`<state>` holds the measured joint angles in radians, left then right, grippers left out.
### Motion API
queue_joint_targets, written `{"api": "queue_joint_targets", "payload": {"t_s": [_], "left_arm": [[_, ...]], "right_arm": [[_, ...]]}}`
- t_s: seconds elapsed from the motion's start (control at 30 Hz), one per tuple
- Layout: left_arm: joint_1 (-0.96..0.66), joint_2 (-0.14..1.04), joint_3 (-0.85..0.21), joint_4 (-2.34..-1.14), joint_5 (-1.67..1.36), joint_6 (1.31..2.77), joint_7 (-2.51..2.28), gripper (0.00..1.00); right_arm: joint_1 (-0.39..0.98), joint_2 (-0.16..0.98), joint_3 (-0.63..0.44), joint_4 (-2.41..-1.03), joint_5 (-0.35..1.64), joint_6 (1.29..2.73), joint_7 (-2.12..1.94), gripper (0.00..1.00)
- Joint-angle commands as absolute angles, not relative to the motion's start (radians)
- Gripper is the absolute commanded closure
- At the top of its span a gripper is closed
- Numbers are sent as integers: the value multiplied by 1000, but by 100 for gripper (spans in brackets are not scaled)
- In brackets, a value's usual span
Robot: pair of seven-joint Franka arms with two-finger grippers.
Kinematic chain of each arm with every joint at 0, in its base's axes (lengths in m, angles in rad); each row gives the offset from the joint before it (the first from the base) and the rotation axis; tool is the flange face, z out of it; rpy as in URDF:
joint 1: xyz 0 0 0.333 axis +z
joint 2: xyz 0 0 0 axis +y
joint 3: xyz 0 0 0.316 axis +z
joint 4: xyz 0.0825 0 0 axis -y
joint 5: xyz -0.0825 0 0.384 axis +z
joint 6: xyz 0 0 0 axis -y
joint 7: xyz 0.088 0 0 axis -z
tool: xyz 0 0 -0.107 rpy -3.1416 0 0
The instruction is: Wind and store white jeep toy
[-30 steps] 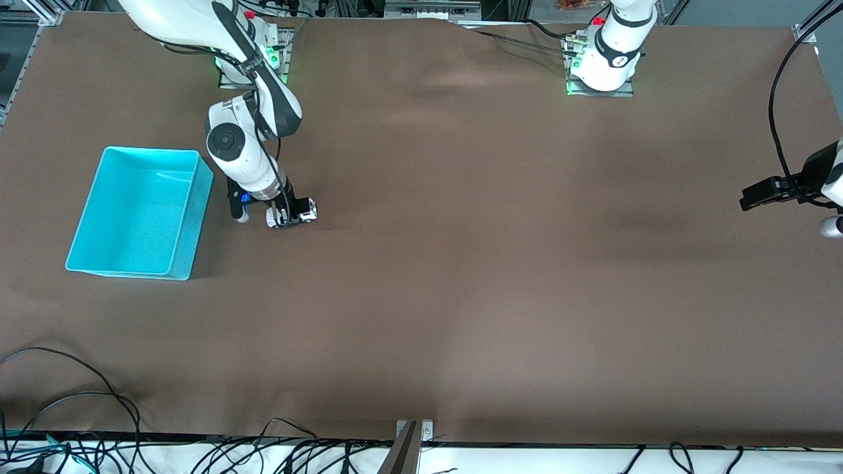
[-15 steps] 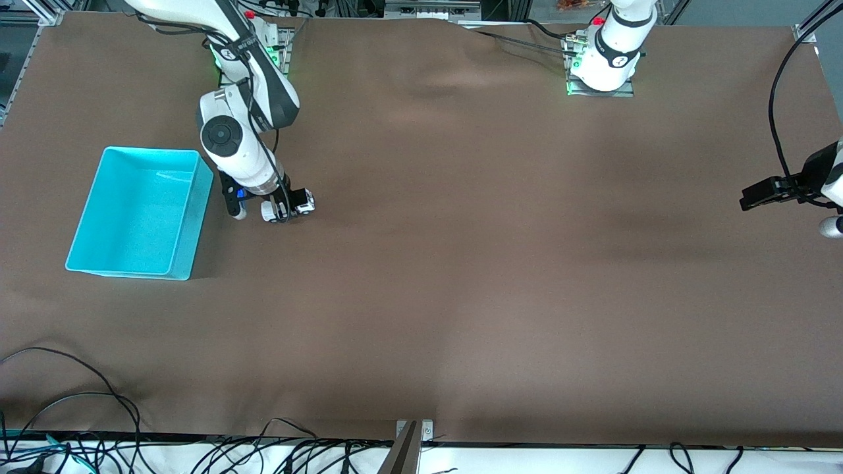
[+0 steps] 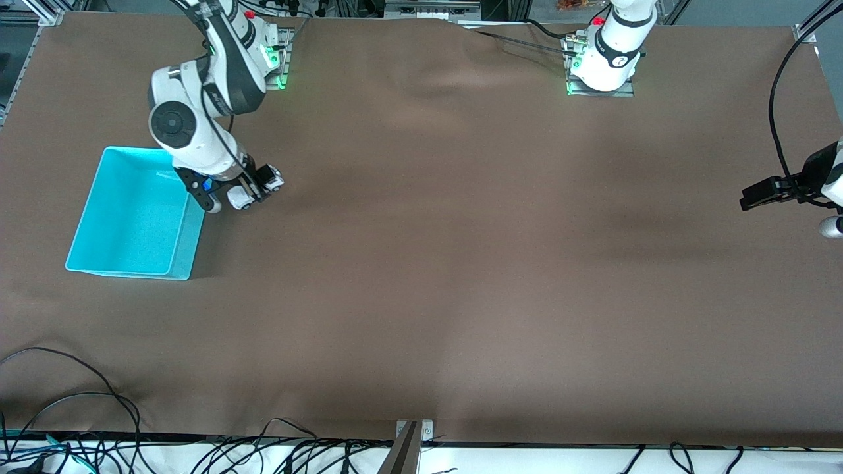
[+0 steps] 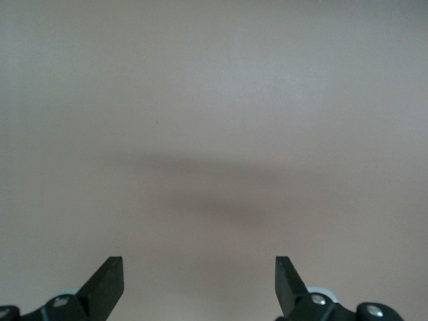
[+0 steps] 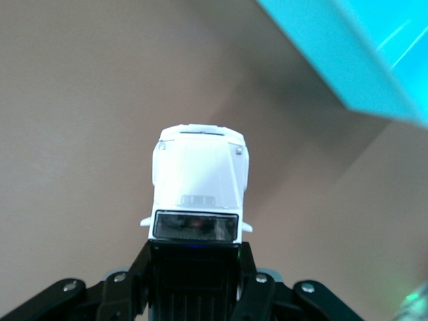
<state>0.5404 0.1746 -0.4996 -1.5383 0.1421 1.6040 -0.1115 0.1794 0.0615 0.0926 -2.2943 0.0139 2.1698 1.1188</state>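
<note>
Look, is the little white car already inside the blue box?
No, the white jeep toy is held in the right pincer just beside the cyan bin, over the brown table, not inside it.

The white jeep toy, boxy with a black roof and dark windscreen, is hanging level in the air above the table's right-arm end, toward the robots' edge.

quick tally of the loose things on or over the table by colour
white: 1, the white jeep toy, held in the right gripper beside the bin
cyan: 1, the cyan bin
total: 2
left gripper waits open, holding nothing
</note>
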Motion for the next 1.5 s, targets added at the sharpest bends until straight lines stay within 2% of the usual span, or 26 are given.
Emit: {"api": "queue_joint_targets", "payload": {"t_s": [0.0,0.27,0.63,0.93,1.47], "left_arm": [[548,172,-503,-1528,120,1586,-89,0],[548,172,-503,-1528,120,1586,-89,0],[546,167,-505,-1523,120,1577,-94,0],[546,164,-517,-1523,120,1571,-100,0],[546,167,-517,-1526,120,1571,-100,0]], "right_arm": [[129,-24,68,-2304,17,2050,942,100],[74,-90,-11,-2304,12,1921,707,100],[69,-94,-236,-2303,-40,1913,353,100],[66,-45,-350,-2304,-95,2008,195,100],[46,136,-416,-2309,-95,2230,6,100]]}}
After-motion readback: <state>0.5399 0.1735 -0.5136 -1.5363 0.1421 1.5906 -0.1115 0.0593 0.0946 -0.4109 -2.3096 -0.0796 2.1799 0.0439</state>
